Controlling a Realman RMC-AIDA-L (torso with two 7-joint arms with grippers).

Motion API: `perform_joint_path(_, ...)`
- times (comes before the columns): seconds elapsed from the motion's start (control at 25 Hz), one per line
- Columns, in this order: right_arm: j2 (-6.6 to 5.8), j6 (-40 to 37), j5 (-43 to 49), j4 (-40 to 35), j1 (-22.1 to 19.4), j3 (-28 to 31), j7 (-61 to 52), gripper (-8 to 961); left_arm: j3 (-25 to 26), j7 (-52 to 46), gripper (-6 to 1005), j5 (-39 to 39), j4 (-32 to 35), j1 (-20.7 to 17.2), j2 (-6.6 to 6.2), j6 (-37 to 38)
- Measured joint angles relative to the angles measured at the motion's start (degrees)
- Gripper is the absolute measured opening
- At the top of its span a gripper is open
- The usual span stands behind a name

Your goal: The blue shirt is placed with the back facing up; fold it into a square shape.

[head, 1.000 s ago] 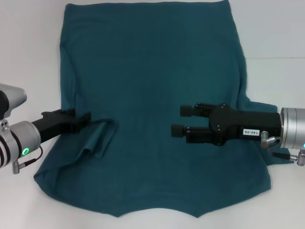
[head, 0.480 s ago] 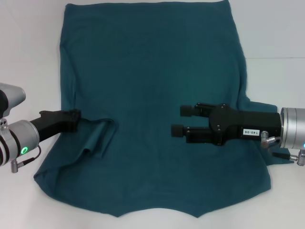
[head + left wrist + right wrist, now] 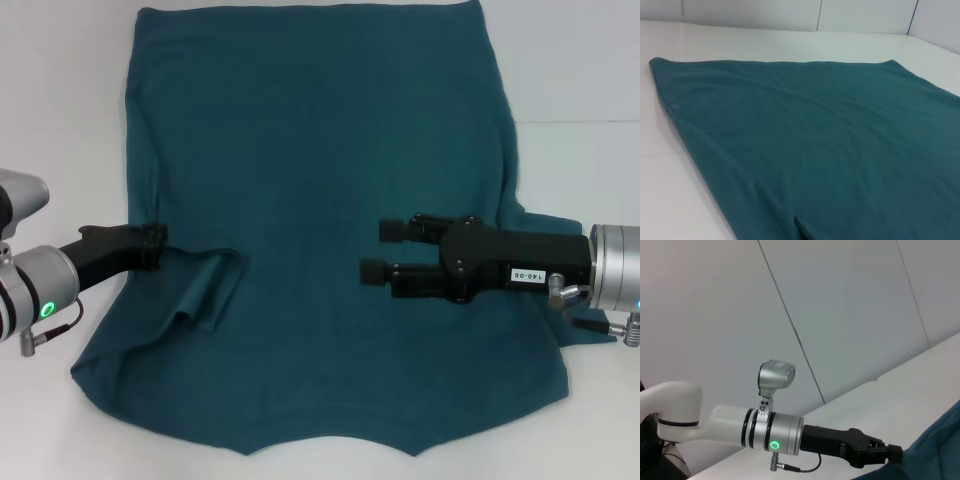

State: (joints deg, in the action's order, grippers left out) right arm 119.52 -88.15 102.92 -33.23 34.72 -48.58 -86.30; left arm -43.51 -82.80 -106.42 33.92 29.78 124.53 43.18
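The white table [image 3: 60,100] carries the blue shirt [image 3: 320,200], spread flat, plain side up, with a small raised fold near its left edge. The right gripper [image 3: 372,252] hangs over the shirt's middle right area, fingers parted and grasping nothing. The left gripper [image 3: 155,246] sits at the shirt's left edge, beside the fold; it is clenched.
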Motion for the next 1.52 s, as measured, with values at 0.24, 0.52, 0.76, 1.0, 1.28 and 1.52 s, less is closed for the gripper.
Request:
perform_joint_path(0.24, 0.00, 0.01, 0.00, 0.00, 0.00, 0.07, 0.00, 852, -0.08, -0.33, 116, -0.08, 0.39, -0.20, -0.06, 0.09)
perform_joint_path(0.52, 0.00, 0.08, -0.01, 0.00, 0.00, 0.18, 0.06, 852, -0.09, -0.73, 168, -0.19, 0.23, -0.29, -0.08, -0.05)
perform_joint_path(0.76, 0.00, 0.02, 0.00, 0.00, 0.00, 0.25, 0.08, 852, -1.27, -0.58, 281, -0.19, -0.01, -0.11, -0.07, -0.19)
perform_joint_path(1.0, 0.00, 0.00, 0.00, 0.00, 0.00, 0.25, 0.08, 853, -1.67, -0.49, 471, -0.19, -0.17, 0.00, 0.01, -0.55)
perform_joint_path(1.28, 0.00, 0.00, 0.00, 0.00, 0.00, 0.25, 0.08, 854, -1.67, -0.45, 529, -0.27, -0.92, 0.08, -0.02, -0.56)
perform_joint_path(1.52, 0.00, 0.00, 0.00, 0.00, 0.00, 0.25, 0.09, 854, -1.67, -0.43, 527, -0.36, -1.16, 0.10, -0.08, -0.56)
